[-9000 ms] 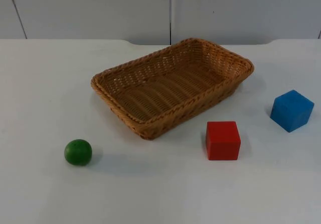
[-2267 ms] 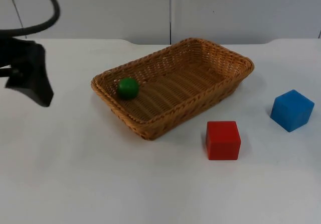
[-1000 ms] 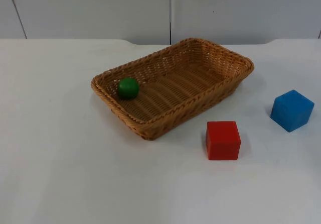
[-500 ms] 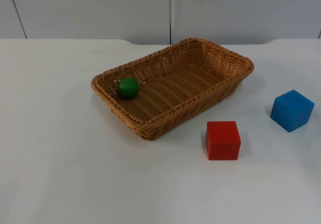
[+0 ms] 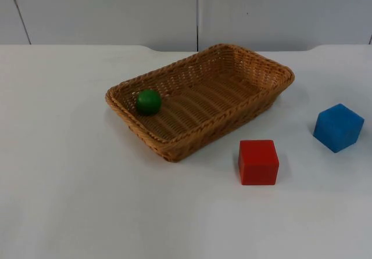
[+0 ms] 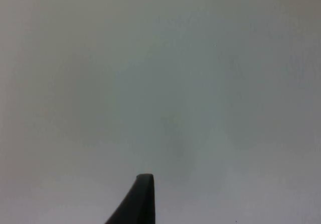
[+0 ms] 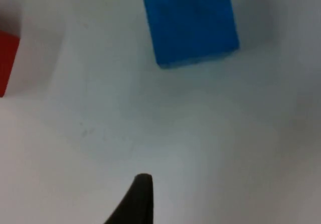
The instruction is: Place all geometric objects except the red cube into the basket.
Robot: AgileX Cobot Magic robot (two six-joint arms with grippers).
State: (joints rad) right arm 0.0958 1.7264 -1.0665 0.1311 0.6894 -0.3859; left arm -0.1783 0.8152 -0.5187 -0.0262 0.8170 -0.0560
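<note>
White table top (image 5: 70, 212) under wicker basket (image 5: 256, 105), grey partition wall (image 5: 116, 9) behind.

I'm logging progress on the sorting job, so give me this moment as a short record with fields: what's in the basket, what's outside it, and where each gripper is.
basket: wicker basket on the white table
in basket: green ball, near one end wall
outside basket: blue cube and red cube, both on the table, apart from each other
left gripper: fingertip over bare table
right gripper: fingertip over the table, blue cube ahead of it, untouched
left to do: blue cube not yet in basket
</note>
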